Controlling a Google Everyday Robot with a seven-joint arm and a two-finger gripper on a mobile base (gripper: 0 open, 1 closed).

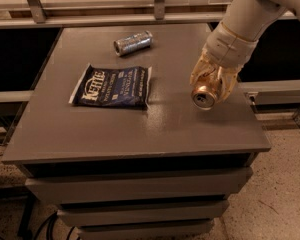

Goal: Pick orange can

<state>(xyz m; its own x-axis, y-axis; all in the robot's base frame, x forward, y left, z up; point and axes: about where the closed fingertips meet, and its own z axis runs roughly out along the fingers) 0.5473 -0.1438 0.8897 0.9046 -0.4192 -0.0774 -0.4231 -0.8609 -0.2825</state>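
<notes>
At frame right, the orange can is being clamped by the jaws of the gripper. A straight lift is probably being called for next.

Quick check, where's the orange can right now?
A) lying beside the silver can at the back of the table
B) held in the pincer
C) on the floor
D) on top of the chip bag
B: the orange can is clamped in the pincer over the picture-right side of the table, its silver top facing the camera. The silver can lies alone at the back, and the chip bag has nothing on it.
</notes>
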